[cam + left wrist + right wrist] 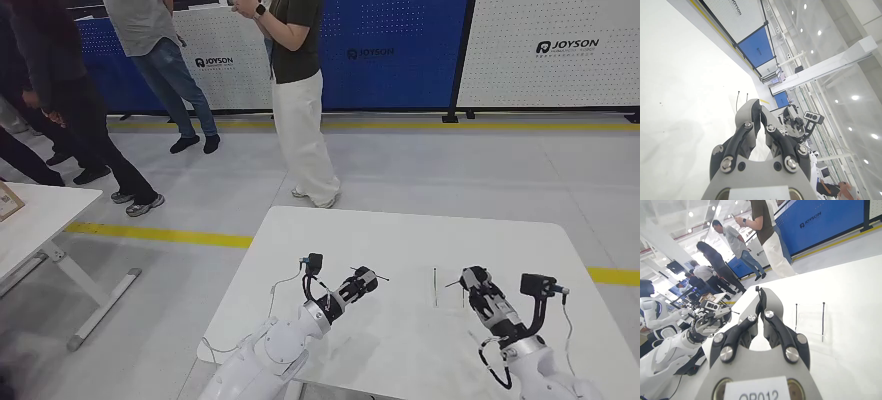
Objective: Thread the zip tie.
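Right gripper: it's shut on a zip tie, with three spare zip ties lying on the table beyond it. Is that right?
Not quite: there are two spare zip ties, not three; the second lies alongside the first. The right wrist view shows both on the table beyond the right gripper, which is shut on a zip tie.

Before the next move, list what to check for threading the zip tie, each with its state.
1. Right gripper shut on a tie: ok, its head sticks out past the fingers.
2. Left gripper shut: ok.
3. Left gripper holding a tie: ok, it sticks out on both sides of the fingers.
4. Grippers near enough to thread: not ok, they are well apart.
5. Spare ties on the table: ok, two lie flat.
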### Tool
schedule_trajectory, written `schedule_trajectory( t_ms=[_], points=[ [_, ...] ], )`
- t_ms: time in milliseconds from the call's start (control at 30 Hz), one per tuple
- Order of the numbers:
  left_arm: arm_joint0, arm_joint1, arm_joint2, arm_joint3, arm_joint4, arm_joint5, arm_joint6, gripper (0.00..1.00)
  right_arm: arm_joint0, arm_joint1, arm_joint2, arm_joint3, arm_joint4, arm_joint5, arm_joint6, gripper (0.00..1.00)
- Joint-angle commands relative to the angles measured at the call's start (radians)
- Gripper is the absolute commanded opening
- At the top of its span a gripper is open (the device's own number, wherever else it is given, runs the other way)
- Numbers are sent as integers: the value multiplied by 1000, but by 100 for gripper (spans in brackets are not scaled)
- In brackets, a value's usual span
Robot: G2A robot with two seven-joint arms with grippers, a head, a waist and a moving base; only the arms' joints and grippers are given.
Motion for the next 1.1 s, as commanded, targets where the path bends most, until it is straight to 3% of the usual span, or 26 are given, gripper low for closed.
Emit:
schedule_trajectory(
  t_ms=[0, 167, 600, 767, 833, 933, 1067],
  points=[
    [0, 0, 0, 0, 0, 0, 0, 0, -16, -5, -22, -17, -12, 20, -53, 0],
    [0, 0, 0, 0, 0, 0, 0, 0, -19, -24, -93, -30, 13, 102, -120, 0],
    [-3, 0, -2, -14, 17, 6, 9, 0, -19, -24, -93, -30, 13, 102, -120, 0],
    [-29, -1, 16, -2, 99, 80, 4, 0, -19, -24, -93, -30, 13, 102, -120, 0],
    [-36, -2, 22, 7, 95, 90, -14, 0, -19, -24, -93, -30, 13, 102, -120, 0],
    [-35, 0, 22, 12, 70, 66, -60, 0, -19, -24, -93, -30, 13, 102, -120, 0],
    [-35, 0, 22, 12, 70, 66, -60, 0, -19, -24, -93, -30, 13, 102, -120, 0]
  ],
)
